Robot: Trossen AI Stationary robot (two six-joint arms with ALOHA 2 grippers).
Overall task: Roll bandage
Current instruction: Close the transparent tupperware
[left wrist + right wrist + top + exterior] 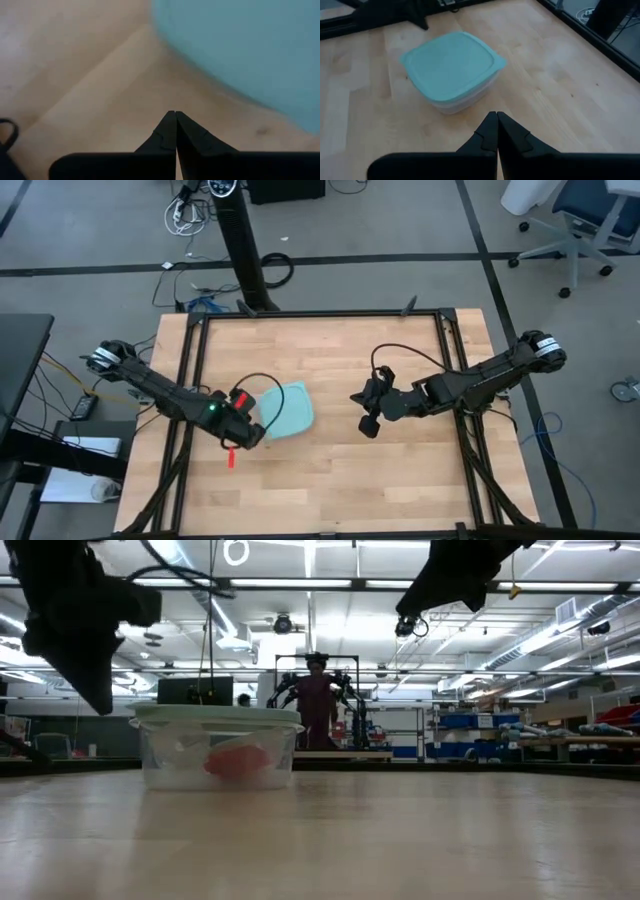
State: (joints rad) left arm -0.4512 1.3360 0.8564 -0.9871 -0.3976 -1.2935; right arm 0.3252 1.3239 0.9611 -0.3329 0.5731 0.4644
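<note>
so the red bandage (pixel 237 761) sits rolled up inside the lidded light-blue container (pixel 287 408), probably stashed for storage, while the left gripper (pixel 248 435) hovers just beside it and the right gripper (pixel 368 424) waits further right, both pinched together on nothing.

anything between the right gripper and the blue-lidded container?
No. Only bare tabletop separates the right gripper from the container. The right wrist view shows it, and the high view agrees.
</note>
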